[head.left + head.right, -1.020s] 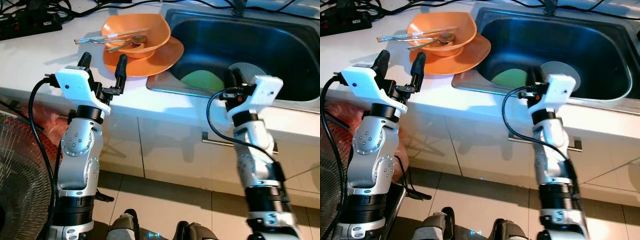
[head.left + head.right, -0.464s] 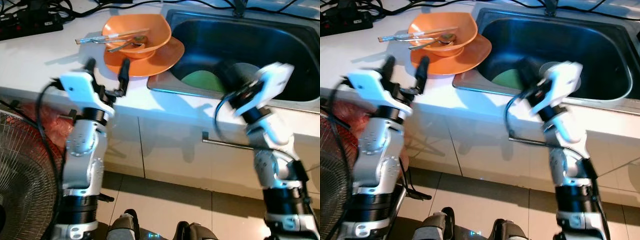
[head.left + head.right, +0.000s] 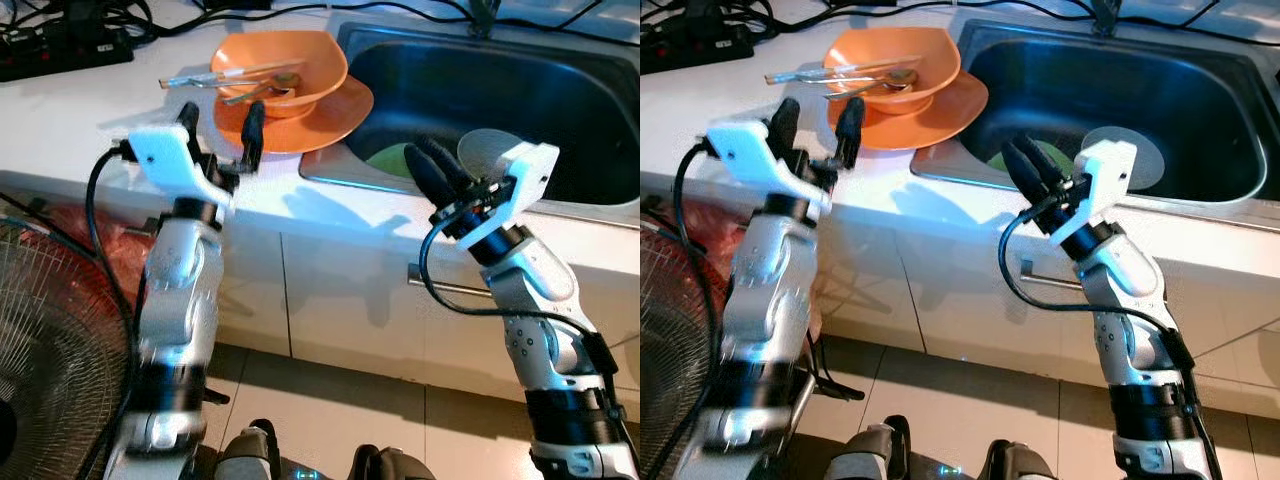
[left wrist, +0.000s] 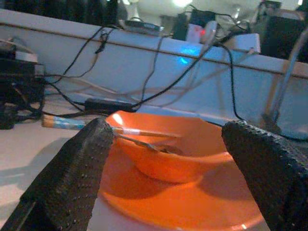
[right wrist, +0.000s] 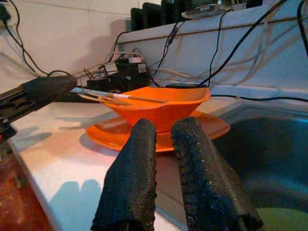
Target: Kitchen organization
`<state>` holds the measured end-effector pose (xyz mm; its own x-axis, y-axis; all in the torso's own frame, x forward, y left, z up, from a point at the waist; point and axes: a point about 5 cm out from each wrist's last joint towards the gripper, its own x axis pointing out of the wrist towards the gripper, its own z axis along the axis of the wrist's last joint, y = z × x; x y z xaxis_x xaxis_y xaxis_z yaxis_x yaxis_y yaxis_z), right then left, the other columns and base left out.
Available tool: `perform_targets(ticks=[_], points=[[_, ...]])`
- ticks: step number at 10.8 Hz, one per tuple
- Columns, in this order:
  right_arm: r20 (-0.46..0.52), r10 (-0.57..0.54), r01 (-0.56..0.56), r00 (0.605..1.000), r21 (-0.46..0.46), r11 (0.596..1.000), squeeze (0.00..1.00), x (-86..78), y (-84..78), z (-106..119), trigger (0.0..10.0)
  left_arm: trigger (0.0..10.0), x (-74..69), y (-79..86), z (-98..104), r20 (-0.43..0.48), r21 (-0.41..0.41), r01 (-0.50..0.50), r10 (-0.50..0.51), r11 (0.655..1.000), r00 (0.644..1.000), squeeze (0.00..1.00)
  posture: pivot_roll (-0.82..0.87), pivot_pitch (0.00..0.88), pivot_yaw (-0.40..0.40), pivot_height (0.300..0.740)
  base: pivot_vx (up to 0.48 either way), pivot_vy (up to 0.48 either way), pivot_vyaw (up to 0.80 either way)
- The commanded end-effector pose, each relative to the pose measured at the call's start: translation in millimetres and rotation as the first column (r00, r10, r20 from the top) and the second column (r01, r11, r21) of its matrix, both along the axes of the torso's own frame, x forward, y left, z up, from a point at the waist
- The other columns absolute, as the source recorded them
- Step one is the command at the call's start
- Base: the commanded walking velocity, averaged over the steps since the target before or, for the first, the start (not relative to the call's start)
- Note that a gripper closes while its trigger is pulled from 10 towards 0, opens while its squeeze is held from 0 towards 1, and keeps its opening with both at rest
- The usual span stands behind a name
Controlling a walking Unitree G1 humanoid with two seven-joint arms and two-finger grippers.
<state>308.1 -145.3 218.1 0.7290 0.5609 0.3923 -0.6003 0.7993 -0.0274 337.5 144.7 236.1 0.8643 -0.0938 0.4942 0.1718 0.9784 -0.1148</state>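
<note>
Left wrist view frames the orange bowl (image 4: 168,151) between the wide-spread left gripper (image 3: 222,128). Right gripper (image 3: 1026,166), fingers nearly together and empty, hovers at the sink (image 3: 1200,110) edge.

We see the orange bowl (image 3: 268,68) holding chopsticks (image 3: 215,75) and a spoon (image 3: 262,90), stacked on the orange plate (image 3: 330,115), left of the steel sink (image 3: 590,205) on the white counter (image 3: 60,110).

Glossy orange ceramic bowl (image 3: 283,70) on matching orange plate (image 3: 325,115); white tabletop (image 3: 70,110); dark steel sink (image 3: 560,110) holding pale green disc (image 3: 388,160).
</note>
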Motion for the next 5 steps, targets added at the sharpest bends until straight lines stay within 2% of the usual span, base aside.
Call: perform_targets(ticks=[1,3,5], points=[[0.01,0.028,-0.028,1.0,0.0,1.0,0.0,-3.4,2.5,3,10.0,10.0,3.3,-0.2,-1,-0.003,0.005,-0.026,0.026,1.0,1.0,0.0,0.0,0.149,0.007,0.74,0.0,0.0,0.0],[0.01,0.031,-0.031,0.999,0.003,1.0,0.0,-4.4,3.5,3,10.0,10.0,10.1,-0.3,0,-0.013,0.001,-0.05,0.05,0.999,0.999,0.0,-0.01,0.146,0.007,0.74,0.0,0.0,0.0],[0.005,0.023,-0.023,1.0,0.003,1.0,0.0,-4.9,2.2,3,10.0,10.0,18.8,-1.3,0,-0.016,0.039,-0.066,0.067,0.997,0.998,0.0,-0.01,0.156,0.001,0.74,0.0,0.0,0.0]])
